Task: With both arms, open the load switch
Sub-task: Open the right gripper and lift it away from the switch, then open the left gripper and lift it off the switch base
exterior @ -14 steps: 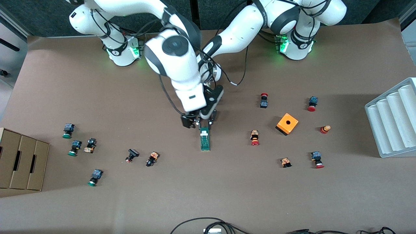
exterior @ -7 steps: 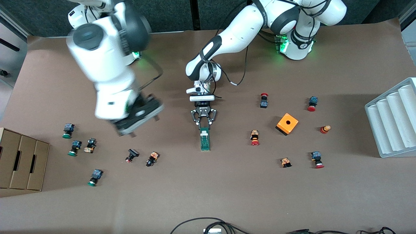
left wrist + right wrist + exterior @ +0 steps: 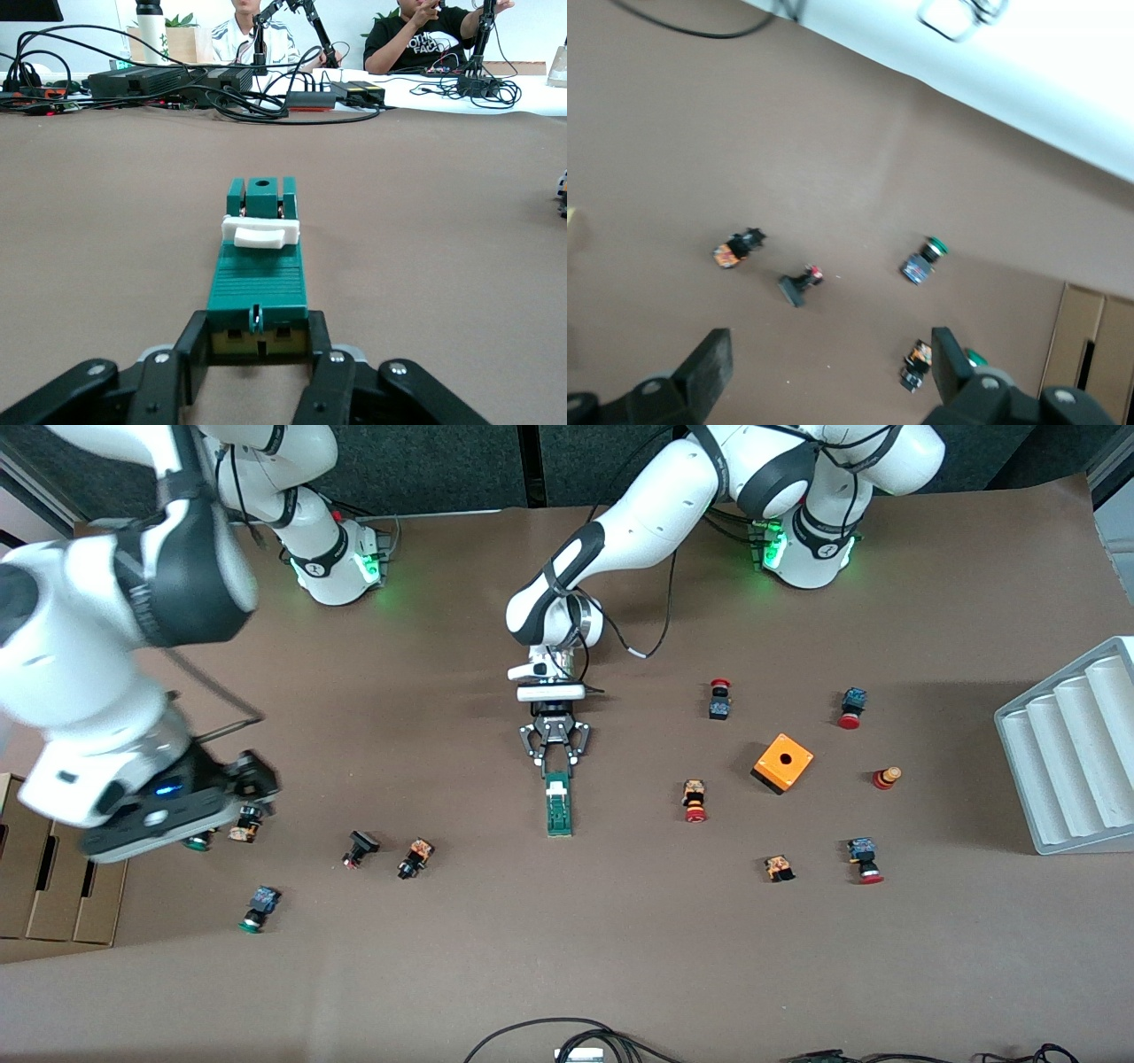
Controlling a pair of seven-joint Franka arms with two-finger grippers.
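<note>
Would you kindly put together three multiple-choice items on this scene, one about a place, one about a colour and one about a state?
1. Where does the load switch lie?
A. In the grey tray
B. On the table near its middle
C. On the cardboard boxes

2. What colour is the cube with a hole?
A. Orange
B. Blue
C. White

3. How is the left pincer?
A. Open over the cube
B. Shut on a red button
C. Shut on the load switch

Answers:
1 B: the front view shows it flat on the brown table, near its middle.
2 A: its faces are plainly orange.
3 C: the left wrist view shows both fingers clamping the switch's end, while the right pincer hangs open over the buttons toward the right arm's end.
</note>
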